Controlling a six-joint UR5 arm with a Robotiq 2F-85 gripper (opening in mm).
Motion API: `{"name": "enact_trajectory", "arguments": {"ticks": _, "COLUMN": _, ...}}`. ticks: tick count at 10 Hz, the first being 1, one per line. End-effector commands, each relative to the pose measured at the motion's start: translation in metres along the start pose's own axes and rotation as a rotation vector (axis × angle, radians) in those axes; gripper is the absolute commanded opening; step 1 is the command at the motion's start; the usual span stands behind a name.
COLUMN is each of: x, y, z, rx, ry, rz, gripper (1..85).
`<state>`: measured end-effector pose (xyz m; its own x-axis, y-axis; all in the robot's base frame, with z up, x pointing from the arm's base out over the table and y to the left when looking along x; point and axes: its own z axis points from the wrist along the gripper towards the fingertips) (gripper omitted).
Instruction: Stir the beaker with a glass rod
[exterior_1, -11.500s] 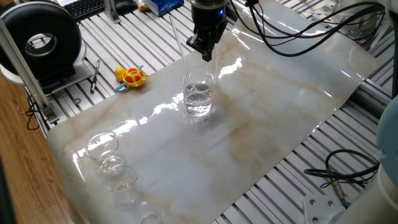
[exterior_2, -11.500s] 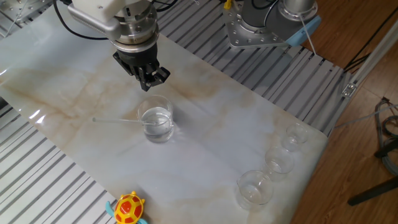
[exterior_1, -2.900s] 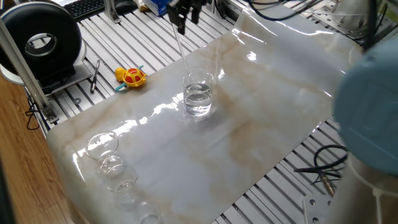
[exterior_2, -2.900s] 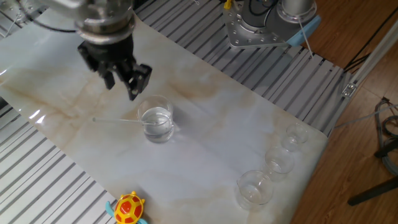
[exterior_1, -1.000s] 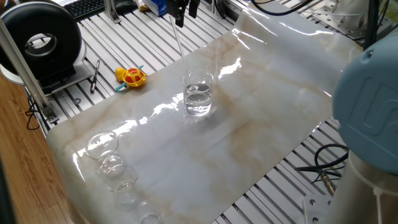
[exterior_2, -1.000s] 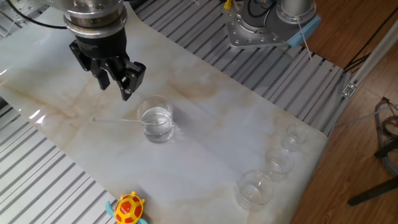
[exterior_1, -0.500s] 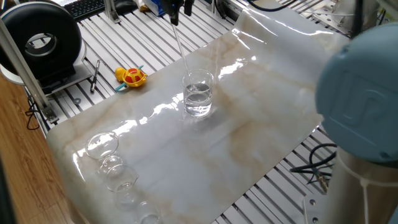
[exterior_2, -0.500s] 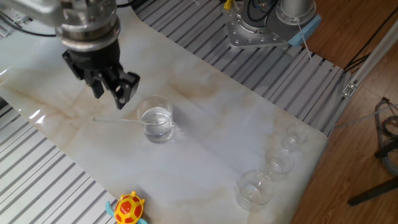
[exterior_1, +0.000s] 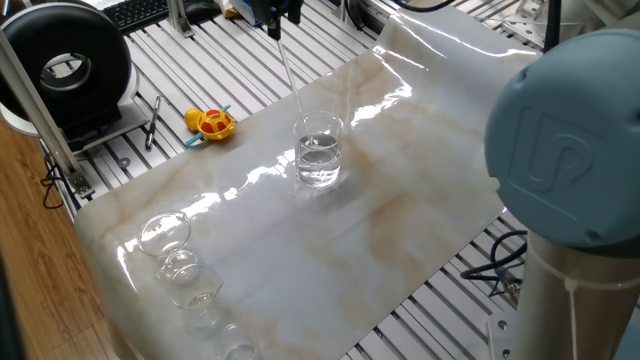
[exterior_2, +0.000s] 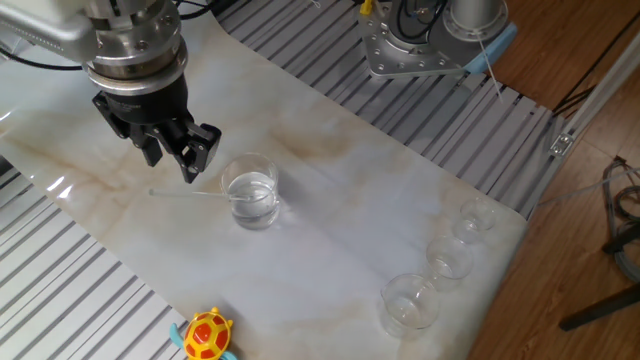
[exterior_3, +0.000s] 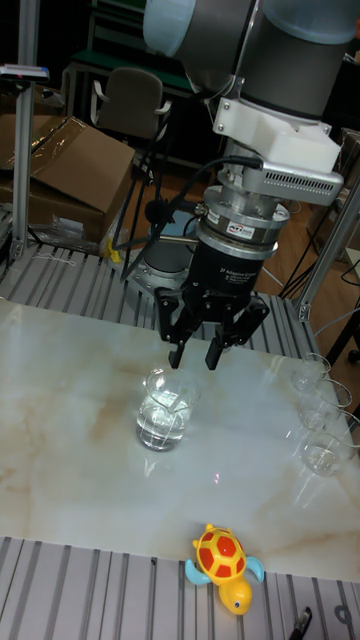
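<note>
The beaker (exterior_1: 319, 150) stands upright on the marbled sheet, holding clear liquid; it also shows as the beaker (exterior_2: 250, 190) and the beaker (exterior_3: 165, 408). The glass rod (exterior_1: 288, 72) leans in it, slanting up and away to the back left. From the other side the glass rod (exterior_2: 185, 194) runs left out of the rim. My gripper (exterior_2: 174, 165) hangs open just above the rod's outer half, fingers spread, nothing between them. The gripper (exterior_3: 193, 362) sits well above the beaker's rim, and the gripper (exterior_1: 276, 20) is at the rod's top end.
A yellow and red toy turtle (exterior_1: 210, 122) lies on the slatted table beside the sheet. Small round glass vessels (exterior_2: 410, 300) cluster at one corner of the sheet. A black round device (exterior_1: 65, 70) stands at the back left. The arm's grey joint (exterior_1: 565, 130) fills the right.
The open gripper has moved away from above the beaker toward the rod's outer end and risen. Beaker and rod have not moved.
</note>
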<state>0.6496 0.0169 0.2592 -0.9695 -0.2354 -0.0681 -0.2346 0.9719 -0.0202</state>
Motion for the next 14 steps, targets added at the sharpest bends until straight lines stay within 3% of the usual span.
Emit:
{"name": "enact_trajectory", "arguments": {"ticks": 1, "x": -0.005, "y": 0.007, "z": -0.001, "rx": -0.026, "ry": -0.013, "rz": -0.003, "gripper": 46.7}}
{"name": "enact_trajectory", "arguments": {"ticks": 4, "x": -0.006, "y": 0.005, "z": -0.001, "rx": -0.019, "ry": -0.018, "rz": -0.012, "gripper": 48.0}}
{"name": "enact_trajectory", "arguments": {"ticks": 7, "x": -0.017, "y": -0.001, "z": 0.02, "rx": -0.008, "ry": -0.004, "rz": -0.069, "gripper": 48.0}}
{"name": "enact_trajectory", "arguments": {"ticks": 9, "x": -0.008, "y": -0.011, "z": 0.021, "rx": 0.018, "ry": 0.032, "rz": -0.126, "gripper": 48.3}}
{"name": "enact_trajectory", "arguments": {"ticks": 12, "x": -0.002, "y": -0.014, "z": 0.017, "rx": 0.011, "ry": 0.037, "rz": -0.159, "gripper": 49.3}}
{"name": "enact_trajectory", "arguments": {"ticks": 14, "x": -0.006, "y": -0.008, "z": 0.016, "rx": -0.012, "ry": 0.02, "rz": -0.144, "gripper": 49.7}}
